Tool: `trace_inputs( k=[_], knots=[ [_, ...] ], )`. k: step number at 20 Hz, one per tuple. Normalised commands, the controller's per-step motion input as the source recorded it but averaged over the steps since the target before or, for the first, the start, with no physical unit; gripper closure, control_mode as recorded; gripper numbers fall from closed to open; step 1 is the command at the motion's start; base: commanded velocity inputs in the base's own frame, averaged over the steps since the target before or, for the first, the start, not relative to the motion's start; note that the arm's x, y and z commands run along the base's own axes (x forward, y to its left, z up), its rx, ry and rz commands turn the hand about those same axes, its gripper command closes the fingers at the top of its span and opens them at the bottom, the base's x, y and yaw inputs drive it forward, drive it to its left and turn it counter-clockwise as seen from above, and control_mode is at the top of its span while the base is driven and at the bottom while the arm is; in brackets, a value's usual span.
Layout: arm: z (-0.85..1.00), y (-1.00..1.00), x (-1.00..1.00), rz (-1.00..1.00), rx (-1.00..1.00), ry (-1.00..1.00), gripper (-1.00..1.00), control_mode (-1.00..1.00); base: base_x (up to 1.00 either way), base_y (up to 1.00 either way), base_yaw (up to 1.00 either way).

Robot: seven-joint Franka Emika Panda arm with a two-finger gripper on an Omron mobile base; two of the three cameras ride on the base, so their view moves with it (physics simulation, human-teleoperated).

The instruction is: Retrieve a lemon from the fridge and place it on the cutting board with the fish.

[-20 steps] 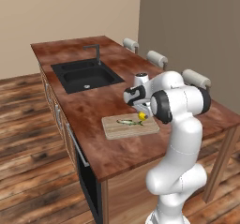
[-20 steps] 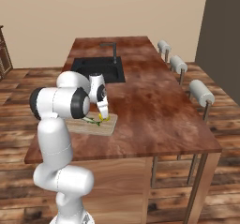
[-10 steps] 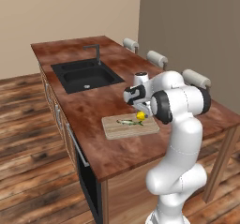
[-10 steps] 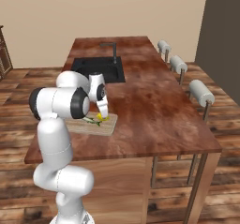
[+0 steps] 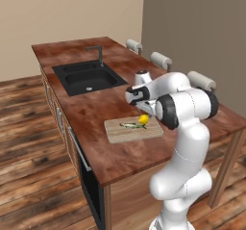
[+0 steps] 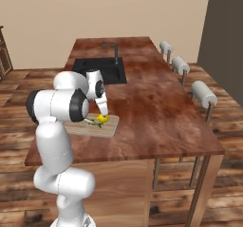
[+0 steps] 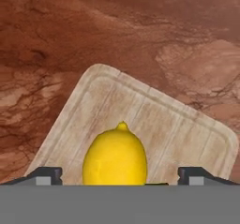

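Observation:
The yellow lemon rests on the light wooden cutting board, with a wide gap to the finger on each side. My gripper is open just above it, touching nothing. From the left base view the lemon lies on the board beside the slender greenish fish, under the gripper. The right base view shows the same lemon, fish, board and gripper. The fridge is out of view.
The board lies near the front edge of the reddish-brown island counter. A black sink with a dark faucet sits beyond it. Three stools line the counter's far side.
The jaws have spread wide and let go of the lemon, which stays on the board. The arm has hardly moved.

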Motion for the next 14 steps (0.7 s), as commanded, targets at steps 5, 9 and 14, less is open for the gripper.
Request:
trace_inputs(
  k=[5, 9, 14],
  knots=[
    [0.87, 0.08, -0.24, 0.00, -0.01, 0.00, -1.00, -1.00, 0.00, 0.00, 0.00],
    [0.68, 0.01, -0.47, 0.06, 0.05, 0.09, -1.00, -1.00, 0.00, 0.00, 0.00],
    [0.50, -0.04, -0.92, 0.23, 0.02, 0.07, -1.00, -1.00, 0.00, 0.00, 0.00]
  ],
)
